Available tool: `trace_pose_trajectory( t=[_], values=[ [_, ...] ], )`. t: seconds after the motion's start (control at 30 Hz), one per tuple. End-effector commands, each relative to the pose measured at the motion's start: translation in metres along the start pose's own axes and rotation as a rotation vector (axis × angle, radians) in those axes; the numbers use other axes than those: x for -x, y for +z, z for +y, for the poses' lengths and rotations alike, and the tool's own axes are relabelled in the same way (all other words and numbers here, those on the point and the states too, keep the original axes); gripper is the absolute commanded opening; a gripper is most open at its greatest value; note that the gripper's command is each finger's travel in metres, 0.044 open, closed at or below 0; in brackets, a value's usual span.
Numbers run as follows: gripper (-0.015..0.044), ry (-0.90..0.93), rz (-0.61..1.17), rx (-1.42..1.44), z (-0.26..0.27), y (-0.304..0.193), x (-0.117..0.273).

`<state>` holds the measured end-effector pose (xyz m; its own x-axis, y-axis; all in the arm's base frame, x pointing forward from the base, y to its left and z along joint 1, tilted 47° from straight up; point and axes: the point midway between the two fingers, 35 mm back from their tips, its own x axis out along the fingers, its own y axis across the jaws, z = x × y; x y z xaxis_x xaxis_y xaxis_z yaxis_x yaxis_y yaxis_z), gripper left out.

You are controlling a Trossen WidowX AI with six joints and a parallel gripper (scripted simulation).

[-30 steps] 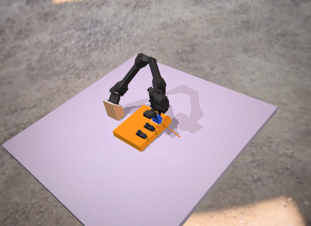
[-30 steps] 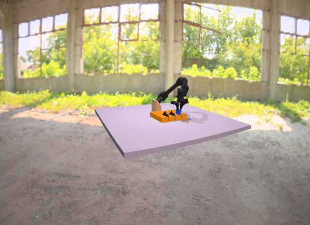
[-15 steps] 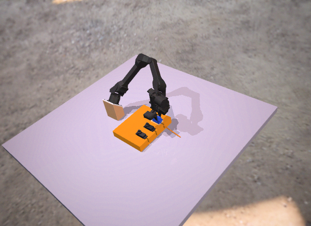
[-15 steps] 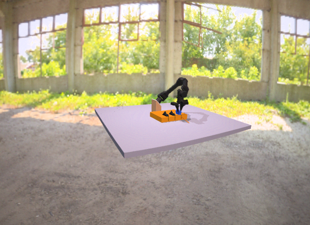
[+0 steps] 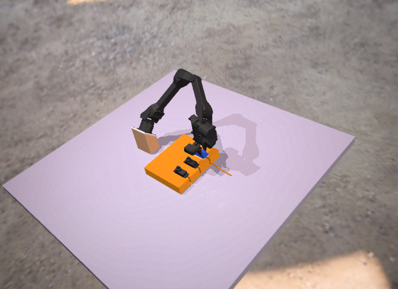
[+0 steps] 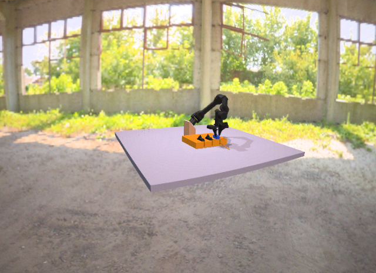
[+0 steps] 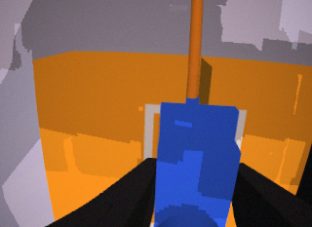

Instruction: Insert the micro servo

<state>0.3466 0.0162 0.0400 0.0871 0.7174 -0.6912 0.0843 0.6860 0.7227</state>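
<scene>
The blue micro servo (image 5: 203, 153) (image 6: 216, 137) (image 7: 197, 134) is at the marked pocket near the far end of the orange deck (image 5: 163, 160) (image 6: 190, 140) (image 7: 93, 95). My gripper (image 5: 200, 151) (image 6: 217, 135) (image 7: 194, 170) is shut on its body. The pale pocket outline (image 7: 149, 132) shows on both sides of the servo. The servo hides the pocket itself, so its seating depth and the ears' contact cannot be told. The orange cable (image 5: 221, 169) (image 6: 224, 146) (image 7: 195, 47) runs out from the servo's end past the deck's notched side. The round top feature is partly visible at the wrist view's bottom edge.
Two black servos (image 5: 191, 161) (image 5: 181, 171) sit in the deck beside the blue one, with dark notches in the side wall. A tan block (image 5: 147, 141) (image 6: 190, 128) stands by the arm's base, behind the deck. The table (image 5: 154, 222) (image 6: 170, 164) carries everything.
</scene>
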Motion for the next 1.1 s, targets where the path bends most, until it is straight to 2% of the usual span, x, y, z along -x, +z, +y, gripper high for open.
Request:
trace_pose_trajectory(
  t=[0.0, 0.4, 0.63, 0.73, 0.83, 1.0, 1.07],
  values=[
    [0.0000, 0.006, 0.003, -0.007, 0.000, -0.002, -0.004],
    [0.0000, 0.006, 0.003, -0.007, 0.000, -0.002, -0.012],
    [0.0184, 0.006, 0.003, -0.007, -0.001, 0.000, -0.009],
    [0.0187, 0.005, 0.002, -0.007, -0.001, 0.000, -0.002],
    [0.0187, 0.004, 0.003, -0.008, -0.001, -0.003, 0.022],
    [0.0187, 0.004, 0.003, -0.008, -0.003, -0.005, 0.026],
    [0.0240, 0.007, -0.004, -0.017, -0.004, -0.011, 0.029]
  ],
)
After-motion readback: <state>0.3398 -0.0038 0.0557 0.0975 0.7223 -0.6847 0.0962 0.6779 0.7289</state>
